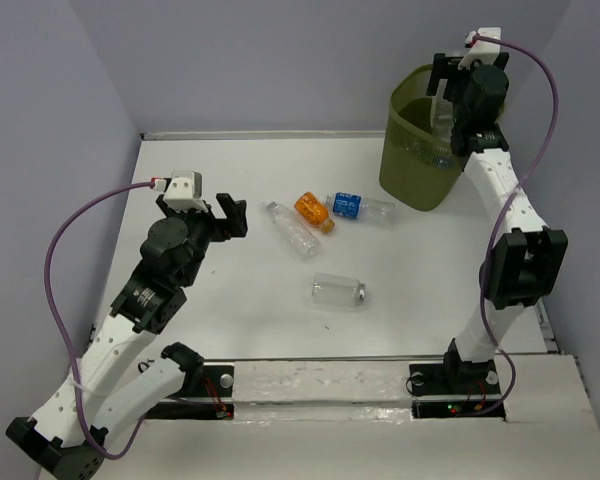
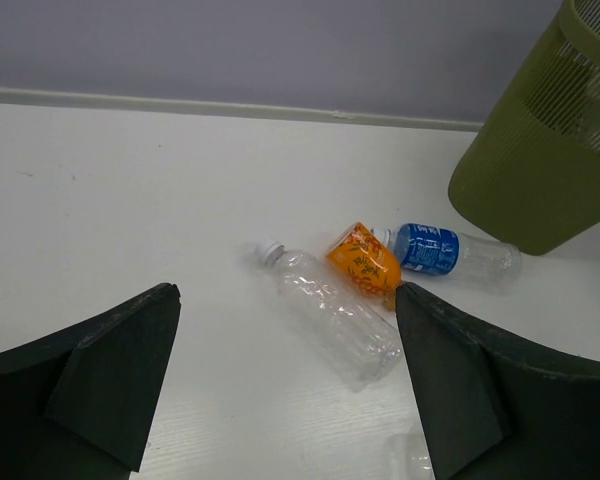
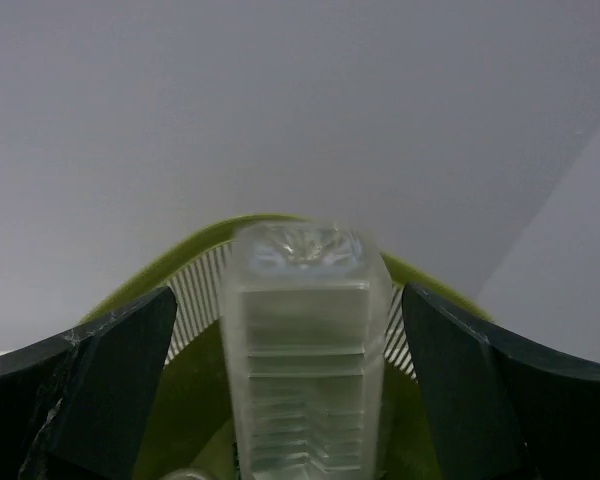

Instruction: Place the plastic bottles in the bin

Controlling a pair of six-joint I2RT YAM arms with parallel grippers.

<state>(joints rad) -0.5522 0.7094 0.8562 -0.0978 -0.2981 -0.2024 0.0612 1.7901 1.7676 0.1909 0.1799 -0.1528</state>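
Your left gripper [image 2: 287, 295] is hovering high over the table [image 1: 210, 170] with its fingers spread wide and nothing between them. It is pointing at the group of bottles to its right, which looks like a lineup for the next pick.

Nearest to it, a long clear bottle [image 1: 292, 230] is lying on its side with its white cap pointing away from the bin. An orange bottle [image 1: 313, 210] is lying against its far end, and a blue-labelled bottle [image 1: 360, 207] is touching the orange one and reaching toward the bin. A short clear bottle [image 1: 338, 290] is lying alone, nearer your arms and well apart from the rest. All four are waiting on the table, so most of the job on show is not yet done.

Further right, the bin [image 1: 410, 170] is standing in the far right corner. Your right gripper [image 3: 288, 295] is hanging directly above its mouth so that a drop lands inside. In the right wrist view a square bottle [image 3: 305, 380] is sitting between the fingers, base toward the camera, with a gap showing on each side. You are holding the fingers open and clear of it, and I judge this a release into the bin.
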